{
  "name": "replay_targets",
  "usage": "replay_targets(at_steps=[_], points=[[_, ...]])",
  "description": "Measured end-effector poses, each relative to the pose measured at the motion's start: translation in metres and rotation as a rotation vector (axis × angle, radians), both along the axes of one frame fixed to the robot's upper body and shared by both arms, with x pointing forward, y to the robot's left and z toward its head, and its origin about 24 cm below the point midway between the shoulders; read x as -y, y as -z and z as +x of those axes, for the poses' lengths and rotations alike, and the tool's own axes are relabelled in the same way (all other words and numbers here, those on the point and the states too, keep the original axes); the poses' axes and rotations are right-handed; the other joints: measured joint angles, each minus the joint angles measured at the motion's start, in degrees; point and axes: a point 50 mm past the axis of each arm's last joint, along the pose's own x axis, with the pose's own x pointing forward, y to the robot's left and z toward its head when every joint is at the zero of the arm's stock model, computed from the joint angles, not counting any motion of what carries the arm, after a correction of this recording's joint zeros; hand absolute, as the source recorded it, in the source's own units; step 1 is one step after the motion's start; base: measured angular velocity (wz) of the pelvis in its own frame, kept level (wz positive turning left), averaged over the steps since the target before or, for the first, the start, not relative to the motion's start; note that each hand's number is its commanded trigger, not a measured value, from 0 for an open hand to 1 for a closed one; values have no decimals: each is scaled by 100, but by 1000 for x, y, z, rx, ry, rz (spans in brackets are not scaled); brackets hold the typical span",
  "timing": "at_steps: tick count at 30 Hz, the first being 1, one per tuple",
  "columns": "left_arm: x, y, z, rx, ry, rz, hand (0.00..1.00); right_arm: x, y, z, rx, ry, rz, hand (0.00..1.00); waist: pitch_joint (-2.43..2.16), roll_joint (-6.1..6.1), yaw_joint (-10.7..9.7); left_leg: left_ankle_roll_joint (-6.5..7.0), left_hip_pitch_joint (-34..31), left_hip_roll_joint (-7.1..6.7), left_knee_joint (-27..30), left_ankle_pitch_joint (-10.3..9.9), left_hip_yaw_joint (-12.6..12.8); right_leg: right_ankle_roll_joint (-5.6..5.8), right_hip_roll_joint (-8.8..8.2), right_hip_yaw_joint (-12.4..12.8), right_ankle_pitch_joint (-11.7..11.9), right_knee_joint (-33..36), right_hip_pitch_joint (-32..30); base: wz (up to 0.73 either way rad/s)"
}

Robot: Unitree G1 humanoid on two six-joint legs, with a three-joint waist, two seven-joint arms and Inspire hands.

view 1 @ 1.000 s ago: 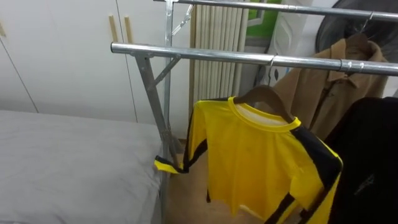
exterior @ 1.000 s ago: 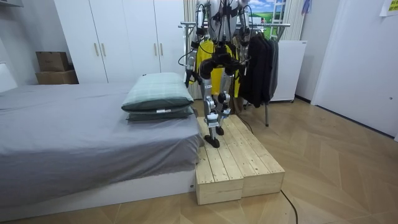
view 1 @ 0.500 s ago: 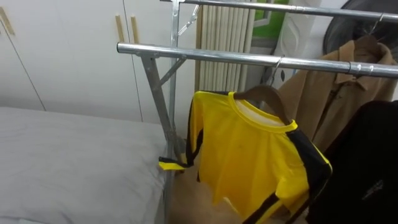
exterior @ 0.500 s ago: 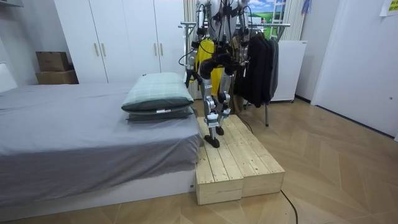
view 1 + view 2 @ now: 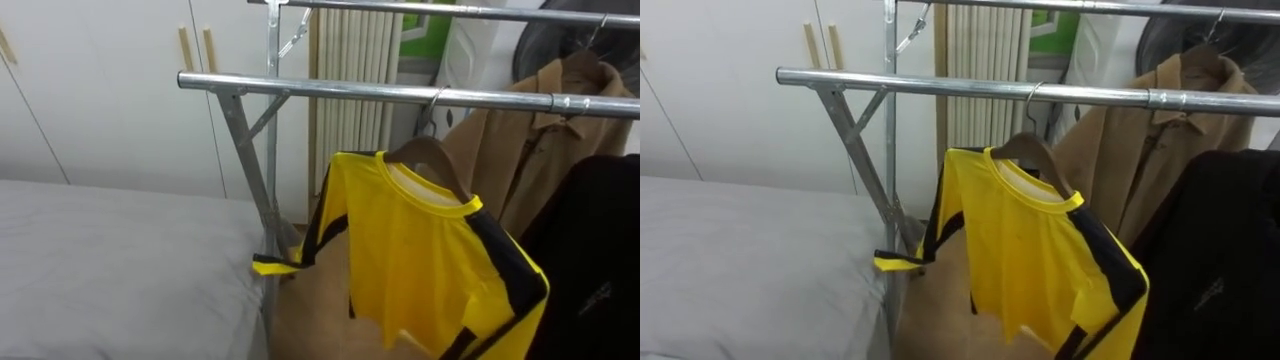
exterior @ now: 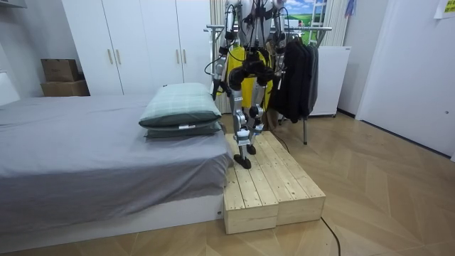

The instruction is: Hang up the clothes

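A yellow shirt (image 5: pixel 420 260) with black trim hangs on a wooden hanger (image 5: pixel 428 154). The hanger's hook sits over the front metal rail (image 5: pixel 330 88) of the clothes rack. The shirt hangs tilted, and one sleeve end (image 5: pixel 272 266) sticks out by the rack's slanted leg. In the room view I stand on a wooden platform (image 6: pixel 270 188) facing the rack. My left hand (image 6: pixel 215 87) is low at my side and my right hand (image 6: pixel 264 71) is near my waist. Both are too small to read their fingers.
A tan coat (image 5: pixel 540 140) and a black garment (image 5: pixel 600 260) hang to the right of the shirt, the coat on the back rail. A grey bed (image 5: pixel 100 270) lies to the left, with pillows (image 6: pixel 181 107) on it. White wardrobe doors (image 5: pixel 100 80) and a radiator (image 5: pixel 350 50) stand behind the rack.
The shirt has swung a little to the right on its hanger. The eye view has shifted slightly. In the room view my right arm has drawn back a little from the rack.
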Motion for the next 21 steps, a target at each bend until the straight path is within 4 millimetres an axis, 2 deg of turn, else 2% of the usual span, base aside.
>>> replay_targets(at_steps=[11,15,21], points=[[-2,0,-6,5,-92,-6,0,0,0,1,-11,-13,-1,0,-18,-59,9,-15,-8,5,13,12,-74,2,-16,-60,-45,11,2,3],[-3,0,-8,7,-117,-3,0,0,0,5,-20,-73,-29,0,-17,-63,3,-14,-10,4,71,10,-93,14,-23,-72,-54,5,37,1],[-3,0,-8,7,-130,8,0,2,-1,17,-31,-179,-93,0,-26,-9,66,11,-24,5,79,-5,-269,12,-110,-323,-70,12,80,16]])
